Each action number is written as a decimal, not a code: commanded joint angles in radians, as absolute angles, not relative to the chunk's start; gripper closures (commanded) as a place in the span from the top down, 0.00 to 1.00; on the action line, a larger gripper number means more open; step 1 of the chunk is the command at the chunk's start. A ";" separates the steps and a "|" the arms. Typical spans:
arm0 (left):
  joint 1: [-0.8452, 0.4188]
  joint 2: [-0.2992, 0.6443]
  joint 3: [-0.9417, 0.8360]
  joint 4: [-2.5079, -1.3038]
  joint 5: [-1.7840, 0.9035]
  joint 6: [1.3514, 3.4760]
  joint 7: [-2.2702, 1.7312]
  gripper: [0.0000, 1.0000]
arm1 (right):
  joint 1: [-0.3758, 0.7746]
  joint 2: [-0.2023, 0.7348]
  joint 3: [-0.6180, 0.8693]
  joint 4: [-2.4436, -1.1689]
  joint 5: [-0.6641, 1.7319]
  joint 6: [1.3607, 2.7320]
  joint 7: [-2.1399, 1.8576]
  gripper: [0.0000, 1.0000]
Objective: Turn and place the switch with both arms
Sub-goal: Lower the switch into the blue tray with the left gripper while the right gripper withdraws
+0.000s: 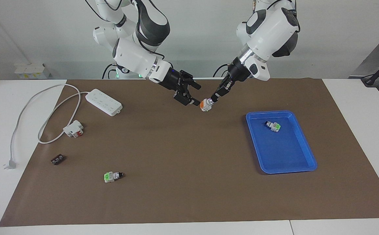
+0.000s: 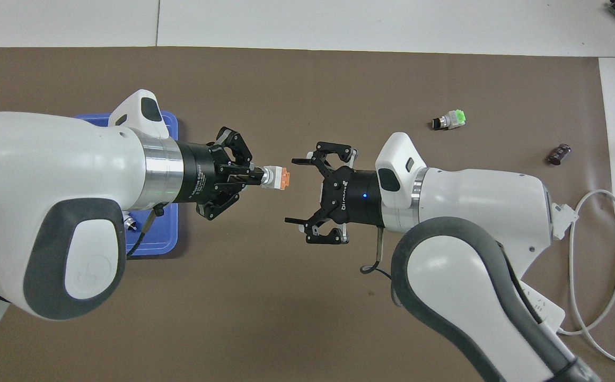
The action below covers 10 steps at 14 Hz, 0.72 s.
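The switch (image 1: 205, 105) (image 2: 275, 178) hangs in the air over the brown mat, its orange end block pointing at the right gripper. My left gripper (image 1: 213, 99) (image 2: 257, 178) is shut on the switch's knob end. My right gripper (image 1: 196, 95) (image 2: 292, 190) stands open a short way from the orange end, touching nothing. Both hands are over the mat's middle, on the robots' side.
A blue tray (image 1: 284, 156) toward the left arm's end holds another switch (image 1: 273, 126). A third switch (image 1: 112, 176) (image 2: 449, 120), a small black block (image 1: 57, 159), a white-and-red block (image 1: 74, 129) and a power strip (image 1: 104, 101) with its cable lie toward the right arm's end.
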<state>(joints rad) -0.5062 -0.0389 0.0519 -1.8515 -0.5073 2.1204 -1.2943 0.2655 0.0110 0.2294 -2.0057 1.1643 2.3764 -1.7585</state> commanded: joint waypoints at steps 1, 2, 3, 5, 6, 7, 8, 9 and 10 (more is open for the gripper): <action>-0.521 -0.044 0.055 -1.862 -0.402 2.138 -1.232 0.00 | 0.224 -0.008 0.233 -2.011 1.070 2.356 -1.744 1.00; -0.522 -0.044 0.055 -1.864 -0.362 2.131 -1.166 0.00 | 0.201 -0.008 0.233 -2.005 1.022 2.353 -1.740 1.00; -0.515 -0.046 0.057 -1.868 -0.329 2.123 -1.105 0.00 | 0.190 -0.008 0.233 -2.002 0.979 2.350 -1.721 1.00; -0.493 -0.058 0.058 -1.897 -0.276 2.120 -0.964 0.00 | 0.180 -0.008 0.233 -1.993 0.883 2.353 -1.688 1.00; -0.470 -0.064 0.058 -1.919 -0.253 2.120 -0.878 0.00 | 0.176 -0.006 0.233 -1.980 0.818 2.352 -1.662 1.00; -0.445 -0.077 0.058 -1.945 -0.229 2.117 -0.791 0.00 | 0.166 -0.005 0.233 -1.967 0.748 2.352 -1.634 1.00; -0.419 -0.087 0.058 -1.965 -0.198 2.106 -0.705 0.00 | 0.155 -0.006 0.233 -1.959 0.685 2.352 -1.606 1.00; -0.396 -0.092 0.058 -1.973 -0.174 2.091 -0.625 0.00 | 0.150 -0.008 0.233 -1.954 0.634 2.350 -1.585 1.00; -0.375 -0.095 0.058 -1.979 -0.163 2.076 -0.576 0.00 | 0.135 -0.008 0.232 -1.950 0.586 2.350 -1.582 1.00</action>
